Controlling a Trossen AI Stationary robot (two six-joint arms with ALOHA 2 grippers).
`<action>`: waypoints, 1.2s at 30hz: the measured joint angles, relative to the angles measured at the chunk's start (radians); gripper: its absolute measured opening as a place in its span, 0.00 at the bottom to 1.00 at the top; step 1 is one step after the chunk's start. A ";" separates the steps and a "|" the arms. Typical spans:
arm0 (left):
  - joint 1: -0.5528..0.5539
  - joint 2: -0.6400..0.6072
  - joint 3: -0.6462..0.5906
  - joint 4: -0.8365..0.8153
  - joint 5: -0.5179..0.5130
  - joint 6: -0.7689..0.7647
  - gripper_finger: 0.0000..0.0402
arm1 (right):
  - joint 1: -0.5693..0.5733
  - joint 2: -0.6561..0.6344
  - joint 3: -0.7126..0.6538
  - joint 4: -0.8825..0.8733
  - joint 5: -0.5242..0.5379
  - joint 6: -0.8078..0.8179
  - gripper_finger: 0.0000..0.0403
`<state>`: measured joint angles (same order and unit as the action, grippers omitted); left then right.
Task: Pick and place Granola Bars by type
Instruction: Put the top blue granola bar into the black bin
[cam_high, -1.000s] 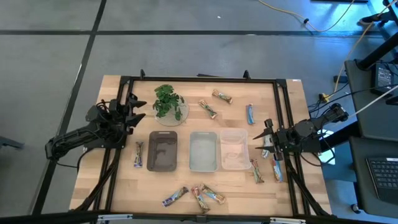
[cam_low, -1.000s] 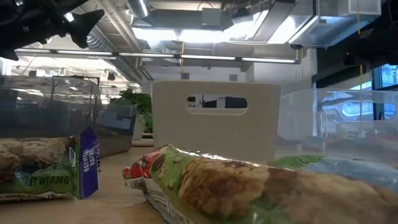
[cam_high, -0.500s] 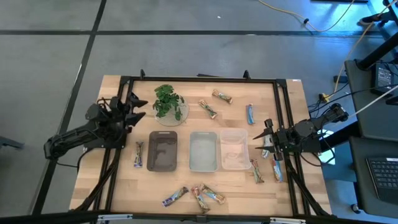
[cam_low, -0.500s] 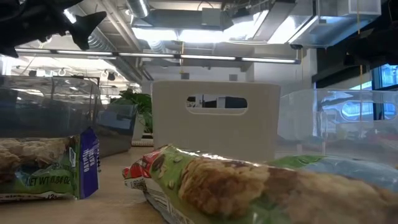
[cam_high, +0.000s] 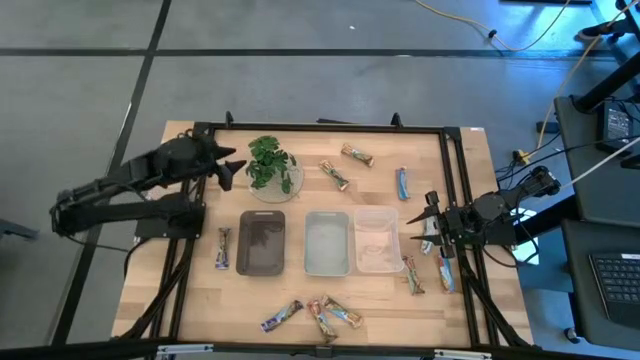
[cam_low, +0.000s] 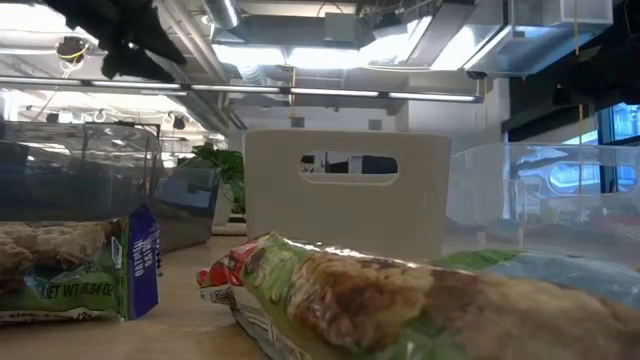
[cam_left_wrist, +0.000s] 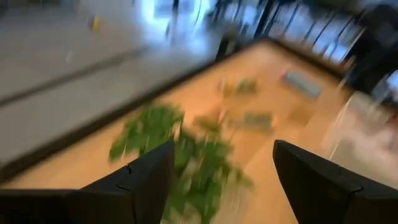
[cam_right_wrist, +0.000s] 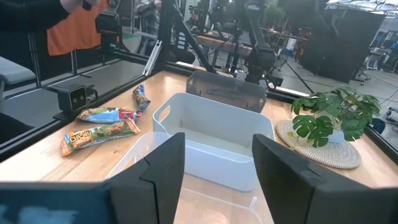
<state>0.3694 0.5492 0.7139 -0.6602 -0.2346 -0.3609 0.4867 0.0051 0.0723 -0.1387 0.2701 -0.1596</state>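
- The left tool (cam_high: 228, 170) hung over the far left of the desk (cam_high: 190, 300), just left of the leafy plant (cam_high: 270, 163) on its round dish; its two fingers (cam_left_wrist: 140, 180) stood wide apart and held nothing.
- The right tool (cam_high: 428, 222) sat at the right side of the desk, just right of the clear bin (cam_high: 377, 240), fingers (cam_right_wrist: 163, 158) spread wide and empty.
- Few labels could be read: in the right wrist view, a green bar (cam_right_wrist: 99, 135) showed the word "Chewy", and in the low view the green wrapper (cam_low: 70, 268) on the left carried a "NET WT" line whose figures I could not make out.
- Nearest the left tool, one granola bar (cam_high: 224, 247) lay near of it, just left of the dark bin (cam_high: 261, 242), not touching the tool.
- Two bars (cam_high: 336, 174) (cam_high: 357, 155) lay on the far side of the desk, right of the plant, and a blue bar (cam_high: 402, 182) lay farther right.
- Close to the right tool, a bar (cam_high: 412, 273) lay near and slightly left of it, and another (cam_high: 445, 272) near of it beside the frame rail; a further wrapper under the tool was too hidden to tell.
- Three bars (cam_high: 282, 315) (cam_high: 321, 318) (cam_high: 343, 313) lay bunched at the near edge, near of the white bin (cam_high: 327, 243).
- All three bins stood side by side mid-desk; I could see no bar in them.
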 joint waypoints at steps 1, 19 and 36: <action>-0.015 0.037 0.036 -0.054 -0.010 -0.018 0.66 | 0.000 0.000 0.000 0.000 0.000 0.000 0.47; -0.327 0.417 0.180 -0.605 -0.018 -0.587 0.66 | 0.000 0.000 0.000 -0.001 0.000 -0.002 0.47; -0.598 0.574 0.179 -0.693 0.080 -0.918 0.66 | 0.000 0.000 0.000 -0.001 0.000 0.014 0.47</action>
<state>-0.2291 1.1235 0.8932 -1.3537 -0.1551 -1.2784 0.4869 0.0051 0.0723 -0.1394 0.2700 -0.1458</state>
